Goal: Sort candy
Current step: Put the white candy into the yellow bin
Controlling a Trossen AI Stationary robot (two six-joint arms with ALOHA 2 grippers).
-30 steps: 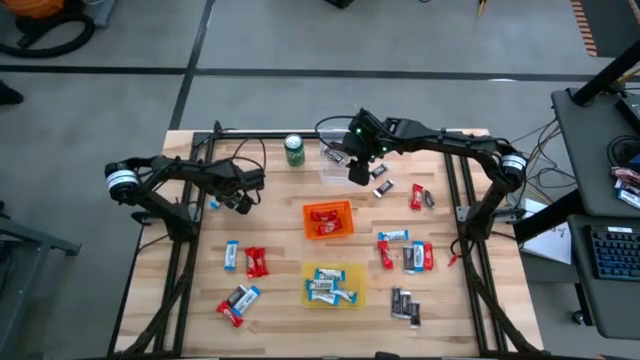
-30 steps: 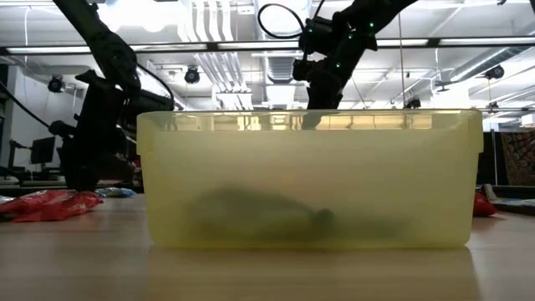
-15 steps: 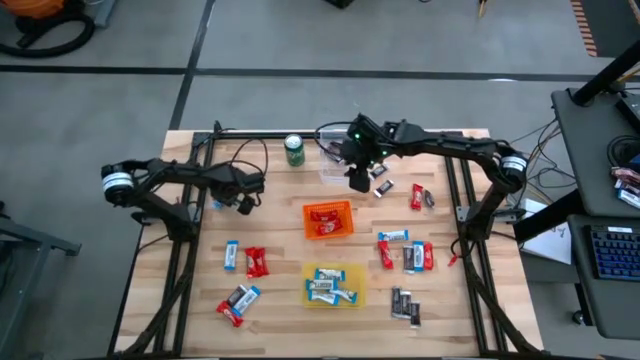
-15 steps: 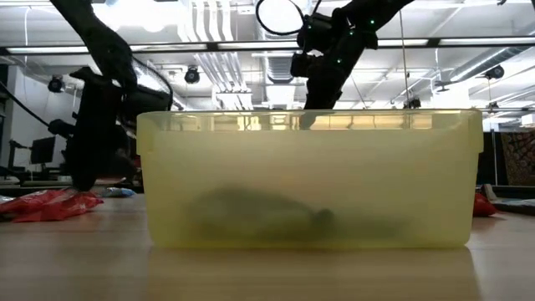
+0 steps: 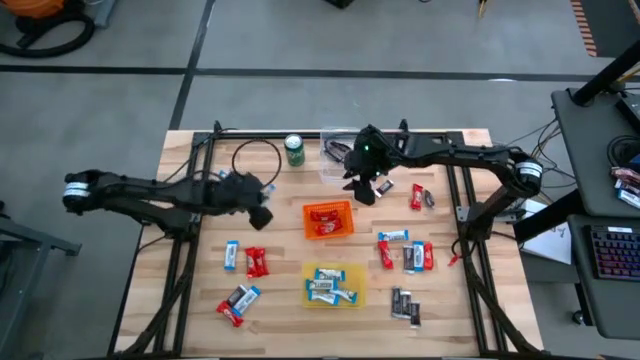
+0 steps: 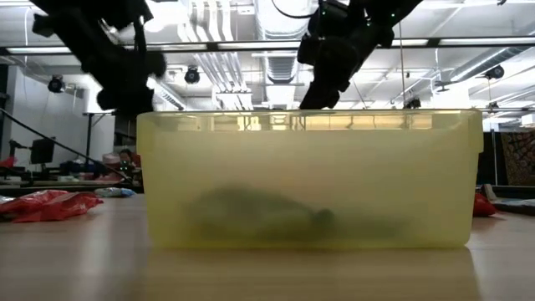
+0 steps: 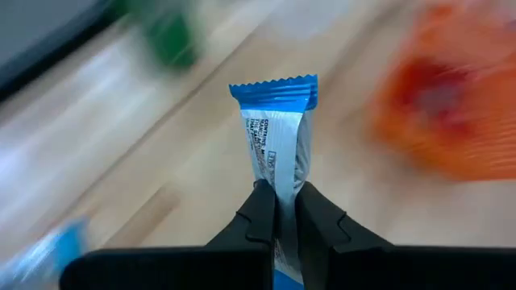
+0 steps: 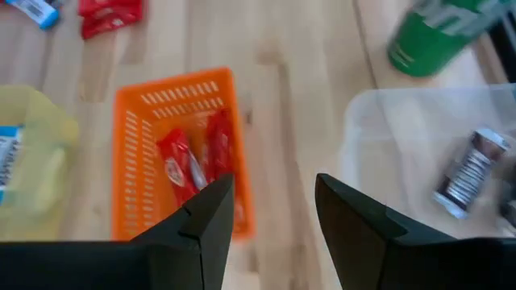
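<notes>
- The blue-and-white wrapped candy bar (image 7: 276, 153) now stands clamped between the fingers of the left claw (image 7: 278, 211). A second ago that claw was spread wide near the table's left edge; it has since shut on the bar and lifted it.
- In the high view the left claw (image 5: 258, 192) has swung toward the orange mesh basket (image 5: 328, 219) at the table's centre and hangs just to the basket's left, above the wood.
- The bar's colour matches the blue-and-white bars already lying in the yellow plastic bin (image 5: 333, 284), which sits directly in front of the orange basket. My judgement is that this bar belongs there, so the carry has to pass the basket without dropping into it.
- The orange basket holds red-wrapped candy bars (image 8: 187, 158), so the sort by colour is partly done.
- The right claw (image 5: 362, 186) has moved from over the clear plastic bin (image 5: 338, 155) behind the basket to a spot just right of the basket's far corner. Its fingers stand apart and hold nothing.
- A dark-wrapped candy bar (image 8: 469, 170) lies in the clear bin.
- Loose red, blue and dark candy bars (image 5: 405, 252) remain scattered on the wooden table (image 5: 276, 310) on both sides of the basket, so plenty is left.
- A green drink can (image 5: 294, 150) stands behind the basket, left of the clear bin.
</notes>
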